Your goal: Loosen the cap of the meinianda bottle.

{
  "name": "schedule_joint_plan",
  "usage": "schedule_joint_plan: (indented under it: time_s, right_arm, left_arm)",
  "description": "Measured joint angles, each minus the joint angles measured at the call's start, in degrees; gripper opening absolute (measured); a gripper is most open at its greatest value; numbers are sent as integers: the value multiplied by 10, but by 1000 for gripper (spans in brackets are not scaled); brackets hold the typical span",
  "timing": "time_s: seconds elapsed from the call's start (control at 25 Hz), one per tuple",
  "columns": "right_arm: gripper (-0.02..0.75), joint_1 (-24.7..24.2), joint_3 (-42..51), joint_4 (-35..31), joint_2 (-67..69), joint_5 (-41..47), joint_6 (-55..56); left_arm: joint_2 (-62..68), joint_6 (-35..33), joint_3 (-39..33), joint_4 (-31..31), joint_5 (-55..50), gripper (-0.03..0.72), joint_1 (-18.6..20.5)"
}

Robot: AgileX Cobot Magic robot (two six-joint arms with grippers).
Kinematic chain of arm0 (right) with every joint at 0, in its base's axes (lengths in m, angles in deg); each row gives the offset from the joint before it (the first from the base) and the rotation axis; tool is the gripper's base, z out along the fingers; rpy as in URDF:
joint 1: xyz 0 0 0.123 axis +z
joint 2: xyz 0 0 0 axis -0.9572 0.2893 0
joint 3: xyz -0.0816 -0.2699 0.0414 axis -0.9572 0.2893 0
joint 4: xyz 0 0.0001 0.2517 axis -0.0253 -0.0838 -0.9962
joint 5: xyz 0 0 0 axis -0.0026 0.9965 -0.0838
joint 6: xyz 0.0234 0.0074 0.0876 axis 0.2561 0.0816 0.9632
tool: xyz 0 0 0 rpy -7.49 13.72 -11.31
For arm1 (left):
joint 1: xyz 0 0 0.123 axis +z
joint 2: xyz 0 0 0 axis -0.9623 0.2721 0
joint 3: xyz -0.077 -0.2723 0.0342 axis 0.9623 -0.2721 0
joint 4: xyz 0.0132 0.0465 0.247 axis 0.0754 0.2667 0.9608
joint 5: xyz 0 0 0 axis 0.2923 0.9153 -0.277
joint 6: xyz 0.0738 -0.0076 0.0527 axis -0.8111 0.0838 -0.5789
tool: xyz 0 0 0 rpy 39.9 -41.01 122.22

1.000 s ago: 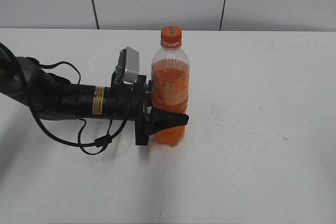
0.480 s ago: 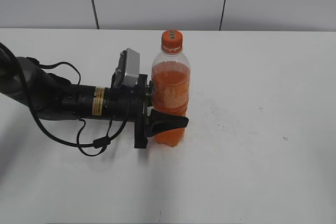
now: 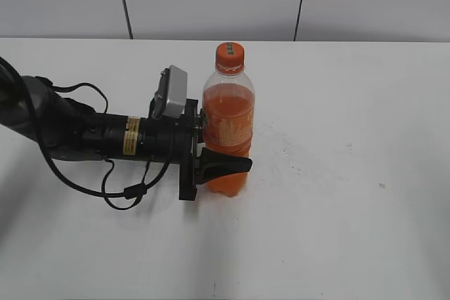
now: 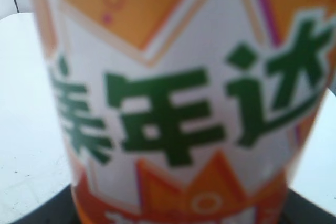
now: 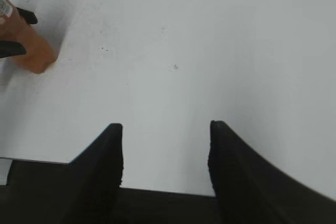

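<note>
Upright near the middle of the white bench (image 3: 351,230), the meinianda bottle (image 3: 228,114) stands about three-quarters full of orange drink, so it likely has some weight low down and will stay planted if held firmly. Its clear plastic wall is probably thin and springy: squeezed too hard it would dent, and the smooth printed label could slip under a turning force. The waisted, ridged lower body looks like the stiffest place to clamp it. The cap (image 3: 230,55) sits on the neck at the top, untouched, small and orange; its ribbed side should give good purchase for a pinch from above or from the side, and that is where the turning grip belongs.

Around the bottle's lower body, just under the label, the left tool (image 3: 226,164) comes in horizontally from the left, one black finger crossing the front of the bottle and the other hidden behind it. It appears closed on the bottle as a brace, and the left wrist view is filled by the label at very close range, which fits that.

Well away from the bottle, the right tool (image 5: 165,150) is outside the exterior view. Its own camera shows two dark fingers spread apart over bare bench, gripping nothing, with the bottle's base only at the far upper left corner.
</note>
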Motion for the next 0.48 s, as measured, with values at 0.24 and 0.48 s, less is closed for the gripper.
schedule_joint_plan:
  time_s: [0.24, 0.48]
  right_arm:
    - [397, 0, -81, -12, 156, 25, 55]
    - [397, 0, -216, -13, 368, 95, 111]
  left_arm:
    - [0, -1, 0, 1, 0, 386, 0]
    - [0, -1, 0, 2, 1, 384, 0]
